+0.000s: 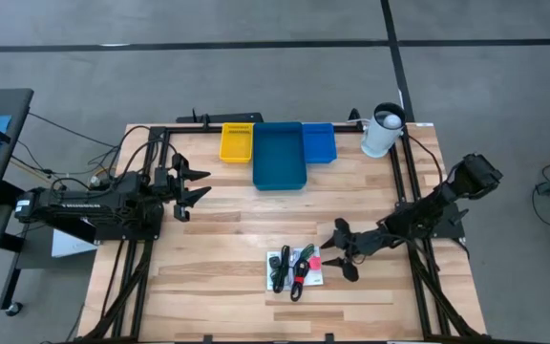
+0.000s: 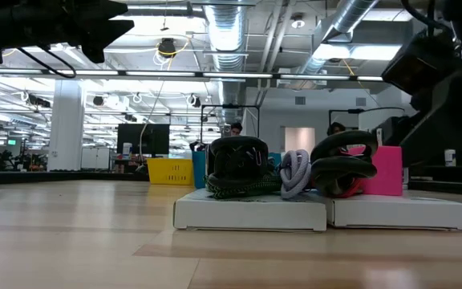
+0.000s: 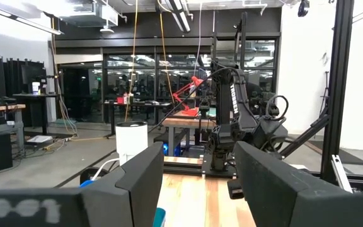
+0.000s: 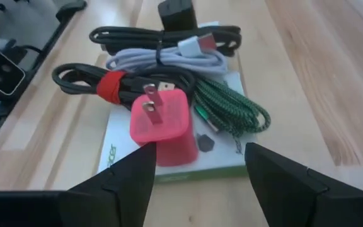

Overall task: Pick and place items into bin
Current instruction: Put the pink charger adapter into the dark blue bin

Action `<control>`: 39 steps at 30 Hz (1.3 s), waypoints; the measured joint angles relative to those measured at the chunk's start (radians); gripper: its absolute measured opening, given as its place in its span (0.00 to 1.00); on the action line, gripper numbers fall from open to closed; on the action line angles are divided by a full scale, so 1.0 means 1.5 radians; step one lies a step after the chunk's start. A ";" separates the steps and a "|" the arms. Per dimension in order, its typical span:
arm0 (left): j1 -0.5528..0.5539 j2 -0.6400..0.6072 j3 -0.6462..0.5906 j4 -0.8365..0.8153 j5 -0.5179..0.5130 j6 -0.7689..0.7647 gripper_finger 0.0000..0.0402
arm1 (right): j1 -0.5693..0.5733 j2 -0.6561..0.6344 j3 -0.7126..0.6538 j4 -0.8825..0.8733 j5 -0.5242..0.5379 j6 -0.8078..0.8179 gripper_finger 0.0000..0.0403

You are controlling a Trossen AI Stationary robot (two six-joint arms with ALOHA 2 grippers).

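Note:
The items lie in one pile near the table's front middle. Two flat white printed cards lie on the wood. On them rest a pink-red plug block, prongs up, a green braided cord, a grey-white cord and black cords, one bound with a red strap. My right gripper stands open just right of the pile, slanting down at the pink block. My left gripper waits open at the table's left side. The blue bin stands at the far middle. My right gripper's one fingertip shows right against the near lower edge of the pink block, which lies on the white card. I cannot tell whether it touches the block. The other finger stands clear of the pile, over bare card and wood.
A yellow tray and a smaller blue tray flank the blue bin. A white jug stands at the far right corner. Bare wood lies between the pile and the bins.

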 joint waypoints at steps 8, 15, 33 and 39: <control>0.000 0.000 0.000 -0.006 0.000 0.000 0.46 | 0.000 0.000 0.021 -0.051 -0.002 -0.007 0.60; 0.000 0.000 0.000 -0.006 0.000 0.000 0.46 | 0.005 0.000 0.027 -0.052 -0.014 -0.005 0.60; 0.000 0.000 0.000 -0.005 0.000 0.006 0.46 | 0.017 -0.001 0.027 -0.053 -0.014 0.063 0.60; 0.000 0.000 0.000 -0.005 -0.001 0.008 0.46 | 0.036 -0.001 0.027 -0.051 -0.013 0.063 0.60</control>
